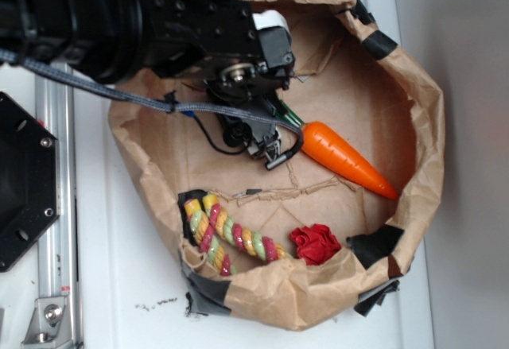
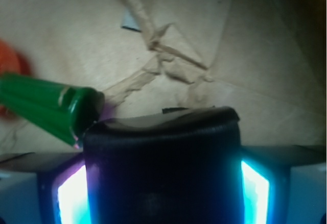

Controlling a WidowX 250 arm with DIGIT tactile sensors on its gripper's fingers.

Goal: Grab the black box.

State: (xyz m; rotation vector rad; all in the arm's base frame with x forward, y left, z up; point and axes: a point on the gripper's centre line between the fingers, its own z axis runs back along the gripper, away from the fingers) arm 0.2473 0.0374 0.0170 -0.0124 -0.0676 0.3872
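Observation:
The black box [image 2: 161, 168], glossy with rounded edges, fills the lower middle of the wrist view. It sits between the two glowing fingers [image 2: 74, 196], and its sides meet both lit pads. My gripper [image 2: 162, 188] is shut on it. In the exterior view the gripper [image 1: 266, 146] points down into the brown paper nest, just left of the carrot's green top, and the arm hides the box there. The orange carrot [image 1: 342, 156] lies to the right, with its green stem [image 2: 46, 106] right beside the box's left corner.
A crumpled paper wall [image 1: 421, 102] with black tape strips rings the work area. A striped rope toy [image 1: 227, 234] and a red cloth piece [image 1: 316, 243] lie at the front. A black hexagonal plate [image 1: 20, 182] and a metal rail [image 1: 56, 126] stand outside, on the left.

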